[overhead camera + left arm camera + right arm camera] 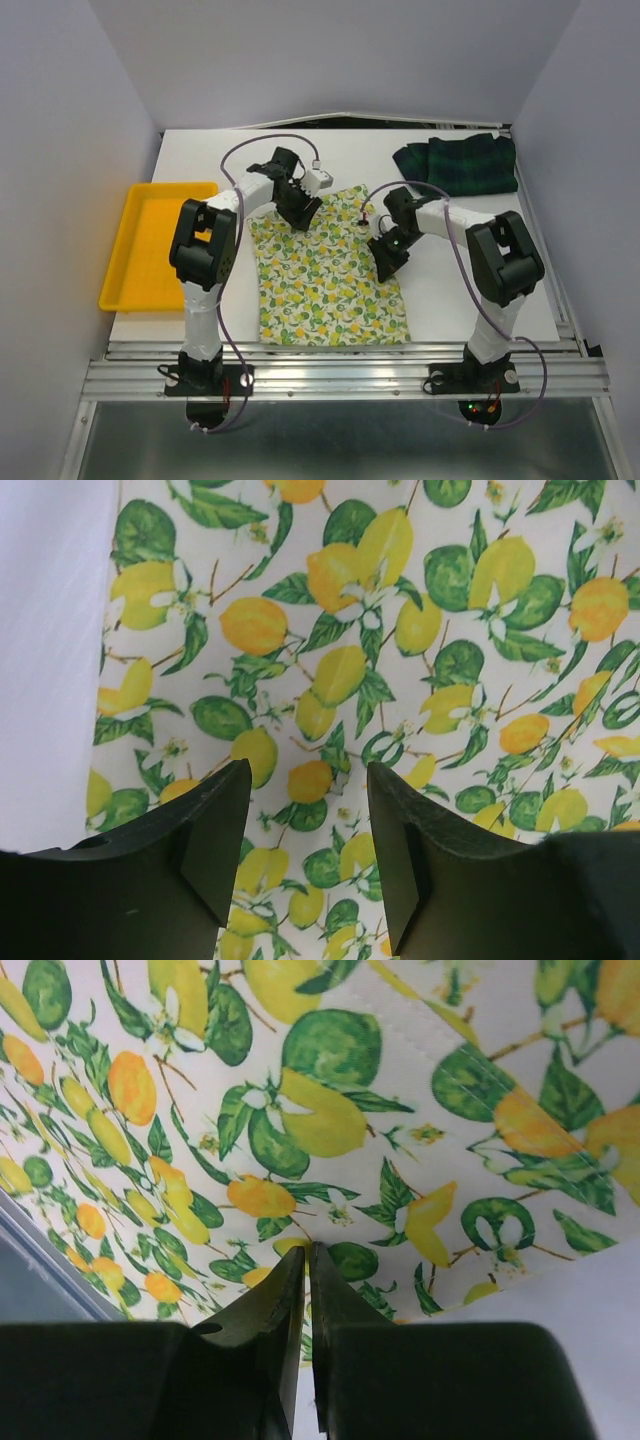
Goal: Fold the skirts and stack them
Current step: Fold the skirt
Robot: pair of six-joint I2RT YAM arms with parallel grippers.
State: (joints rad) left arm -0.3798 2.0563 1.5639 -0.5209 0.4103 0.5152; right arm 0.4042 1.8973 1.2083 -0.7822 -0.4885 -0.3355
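Note:
The lemon-print skirt (330,275) lies spread flat in the middle of the white table (480,290). The plaid skirt (457,163) lies folded at the back right, away from both arms. My left gripper (300,212) is low over the lemon skirt's far left corner. In the left wrist view it (308,770) is open, with the lemon skirt (400,660) under the gap close to its left edge. My right gripper (387,262) is at the lemon skirt's right edge. In the right wrist view it (308,1250) is shut, tips pinching the lemon skirt (300,1130) just inside its hem.
A yellow plastic tray (135,255) sits at the table's left edge, beside the left arm. White walls enclose the table on three sides. A metal rail (340,375) runs along the near edge by the arm bases.

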